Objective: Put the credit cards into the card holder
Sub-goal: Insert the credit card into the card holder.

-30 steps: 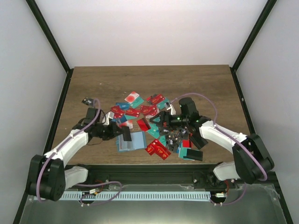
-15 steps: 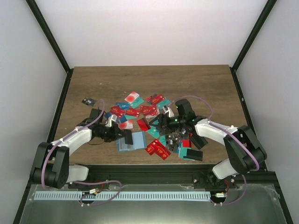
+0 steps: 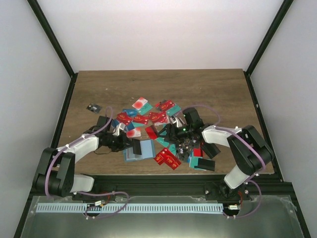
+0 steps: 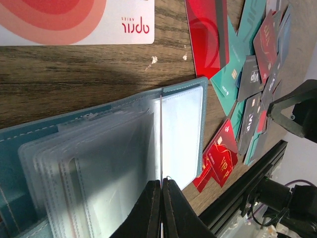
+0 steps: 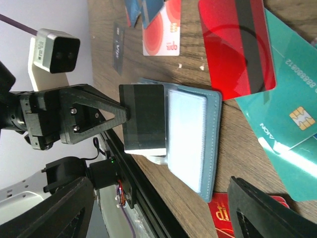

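Left gripper (image 4: 161, 184) pinched tight on a black card, over the card holder (image 4: 181, 129).
Right gripper (image 5: 161, 186) hangs wide apart at its 2 o'clock, by the cards (image 3: 157, 117).

I count one card holder (image 3: 140, 150) on the bench (image 3: 218, 89). White cards with a red blot come to two: a far white card (image 3: 140, 103) and a near white card (image 3: 132, 133). The red cards (image 5: 237, 44) are the biggest group, but they overlap too much for a firm count. The teal cards (image 5: 287, 99) are fewer. I see one small dark item (image 3: 92, 107), one pile of teal and black cards (image 3: 202, 163), and my two grippers: left gripper (image 4: 161, 186), right gripper (image 5: 161, 188).
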Tool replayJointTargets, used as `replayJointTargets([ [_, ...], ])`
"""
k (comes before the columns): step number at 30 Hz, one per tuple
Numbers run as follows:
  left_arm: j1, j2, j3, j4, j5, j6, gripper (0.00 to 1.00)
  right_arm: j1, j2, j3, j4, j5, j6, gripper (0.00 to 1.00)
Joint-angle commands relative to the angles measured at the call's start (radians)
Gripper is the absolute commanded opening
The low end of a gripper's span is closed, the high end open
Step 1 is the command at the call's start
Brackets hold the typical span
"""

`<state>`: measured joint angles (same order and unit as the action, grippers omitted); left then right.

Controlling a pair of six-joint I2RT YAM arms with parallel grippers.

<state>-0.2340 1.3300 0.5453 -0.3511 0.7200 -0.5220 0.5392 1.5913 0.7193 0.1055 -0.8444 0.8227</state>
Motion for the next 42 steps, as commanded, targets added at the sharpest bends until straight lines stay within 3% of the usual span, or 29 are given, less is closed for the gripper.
replayJointTargets([
  [1,-0.013,0.021,-0.007,0.038,0.005,-0.002,0.04,0.018,0.033,0.037,0.025,-0.025,-0.021,0.75],
  [21,-0.036,0.016,0.010,-0.025,-0.078,0.014,0.04,0.085,0.174,0.099,0.025,-0.034,-0.026,0.63],
  [42,-0.071,0.058,0.008,0.009,-0.056,0.023,0.04,0.106,0.268,0.141,0.030,-0.039,-0.031,0.56],
])
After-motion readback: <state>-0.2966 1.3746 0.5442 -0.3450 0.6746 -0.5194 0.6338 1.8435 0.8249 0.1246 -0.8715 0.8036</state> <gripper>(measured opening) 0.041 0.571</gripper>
